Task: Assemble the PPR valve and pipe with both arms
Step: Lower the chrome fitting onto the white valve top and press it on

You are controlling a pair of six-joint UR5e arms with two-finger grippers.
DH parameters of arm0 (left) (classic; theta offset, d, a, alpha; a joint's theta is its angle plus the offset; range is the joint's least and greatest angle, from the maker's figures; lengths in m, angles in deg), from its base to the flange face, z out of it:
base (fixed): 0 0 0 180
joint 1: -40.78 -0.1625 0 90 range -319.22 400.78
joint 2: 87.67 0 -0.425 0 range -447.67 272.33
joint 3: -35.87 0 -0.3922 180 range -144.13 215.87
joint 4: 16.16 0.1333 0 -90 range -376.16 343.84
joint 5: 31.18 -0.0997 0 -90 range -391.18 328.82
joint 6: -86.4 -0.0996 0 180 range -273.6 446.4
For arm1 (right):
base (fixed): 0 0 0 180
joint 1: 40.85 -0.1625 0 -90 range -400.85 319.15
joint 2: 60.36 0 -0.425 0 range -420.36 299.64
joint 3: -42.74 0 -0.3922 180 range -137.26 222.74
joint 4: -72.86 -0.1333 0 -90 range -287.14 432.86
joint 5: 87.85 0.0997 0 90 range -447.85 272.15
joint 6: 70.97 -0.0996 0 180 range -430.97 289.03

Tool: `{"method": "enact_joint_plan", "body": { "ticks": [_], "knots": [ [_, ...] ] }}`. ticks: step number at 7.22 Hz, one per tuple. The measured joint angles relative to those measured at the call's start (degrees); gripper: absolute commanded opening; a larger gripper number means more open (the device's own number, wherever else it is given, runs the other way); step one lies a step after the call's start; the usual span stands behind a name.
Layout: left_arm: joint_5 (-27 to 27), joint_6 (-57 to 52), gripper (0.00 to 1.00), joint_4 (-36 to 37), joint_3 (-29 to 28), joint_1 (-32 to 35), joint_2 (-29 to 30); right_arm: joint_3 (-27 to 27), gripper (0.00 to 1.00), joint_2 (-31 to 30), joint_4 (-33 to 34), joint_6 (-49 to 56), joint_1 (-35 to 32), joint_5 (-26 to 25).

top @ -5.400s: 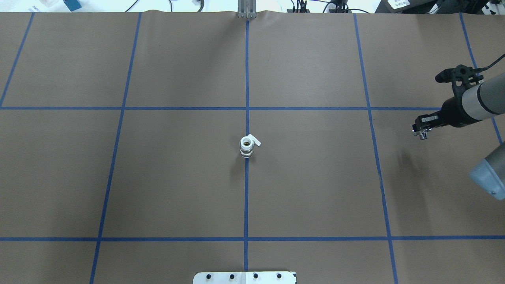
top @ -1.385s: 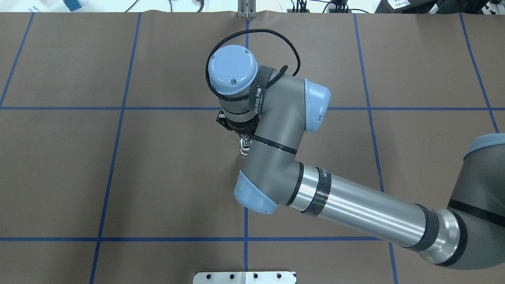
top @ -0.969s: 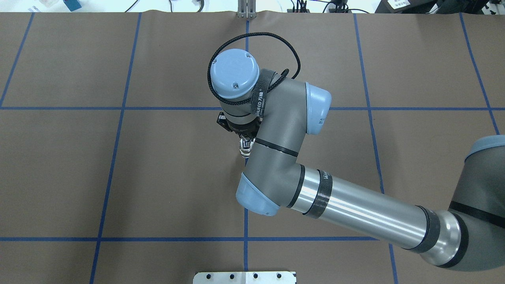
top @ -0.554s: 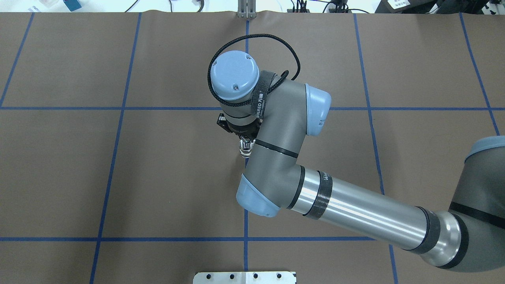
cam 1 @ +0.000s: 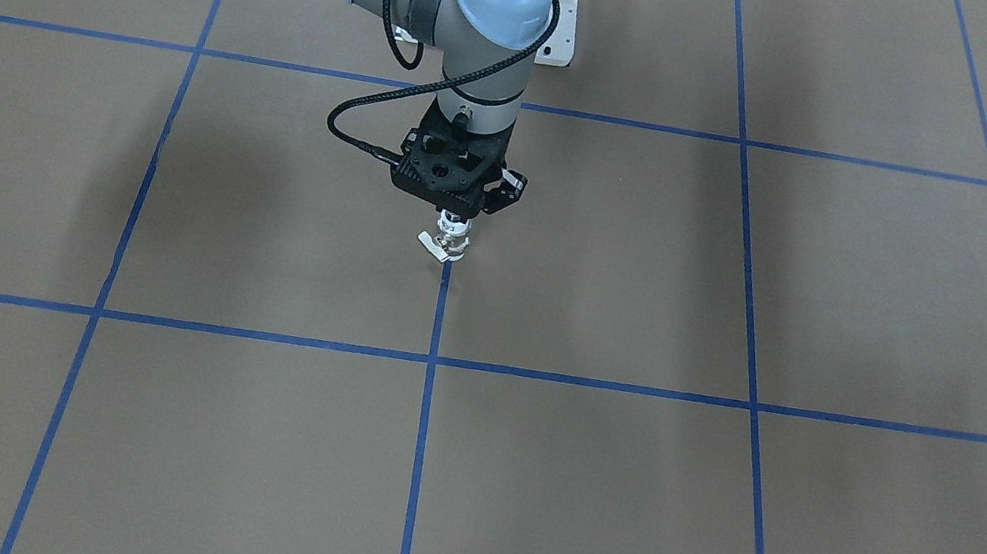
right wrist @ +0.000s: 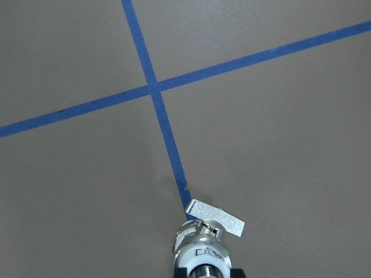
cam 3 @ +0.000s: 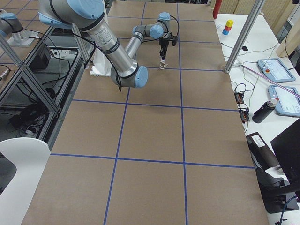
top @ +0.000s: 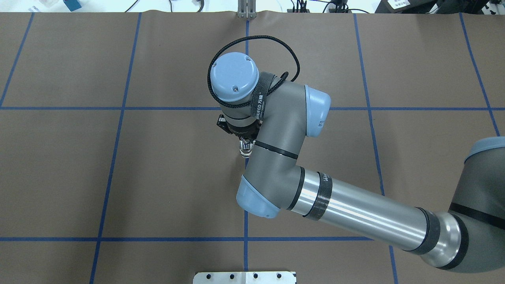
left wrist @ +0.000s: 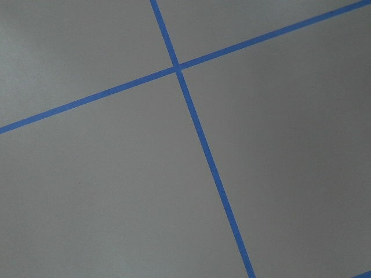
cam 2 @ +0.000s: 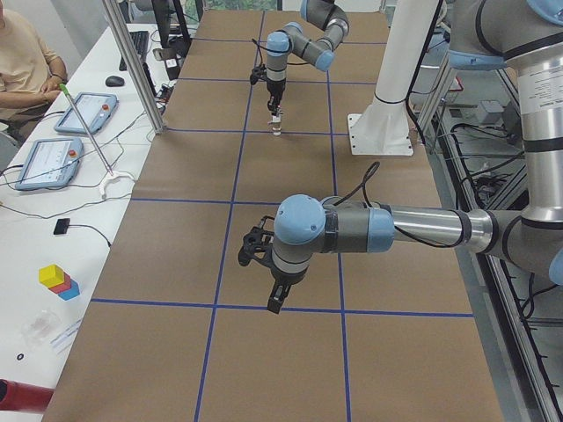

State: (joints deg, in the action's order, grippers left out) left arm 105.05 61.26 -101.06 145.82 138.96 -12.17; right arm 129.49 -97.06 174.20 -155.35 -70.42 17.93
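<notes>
Well, the brown surface (top: 158, 177) has blue tape lines (top: 79, 108). The big right arm (top: 355, 209) bends over the middle and hides most of the small parts from above. The left arm (cam 2: 413, 224) hangs well apart, and I cannot tell if the left hand (cam 2: 275, 303) is wide or narrow. The right hand (cam 1: 455, 224) points down, pinched narrow on the pipe (cam 1: 456, 234). The pipe sits on top of the PPR valve (cam 1: 450, 252), which stands upright on a blue line.

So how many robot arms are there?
2. The right arm reaches over the table's middle, holding the pipe on the PPR valve; the left arm hangs over the table nearer the robot's left end.
</notes>
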Motion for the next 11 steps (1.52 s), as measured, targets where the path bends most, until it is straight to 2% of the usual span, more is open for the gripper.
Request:
{"method": "enact_joint_plan", "body": {
  "ticks": [3,5,8,11],
  "knots": [
    [-0.04,0.0,1.0,0.0,-0.05,0.0,-0.05,-0.01,0.02,-0.03,-0.08,0.1,0.03,0.03],
    [-0.01,0.0,1.0,-0.02,-0.08,0.0,-0.06,-0.06,0.13,-0.06,-0.14,0.16,0.03,0.04],
    [0.0,-0.02,1.0,-0.01,-0.11,0.0,-0.08,-0.01,0.23,-0.22,-0.17,0.51,0.03,0.04],
    [0.0,-0.01,1.0,0.0,-0.09,0.0,-0.09,0.0,0.43,-0.29,-0.17,0.69,0.04,-0.02]
  ]
}}
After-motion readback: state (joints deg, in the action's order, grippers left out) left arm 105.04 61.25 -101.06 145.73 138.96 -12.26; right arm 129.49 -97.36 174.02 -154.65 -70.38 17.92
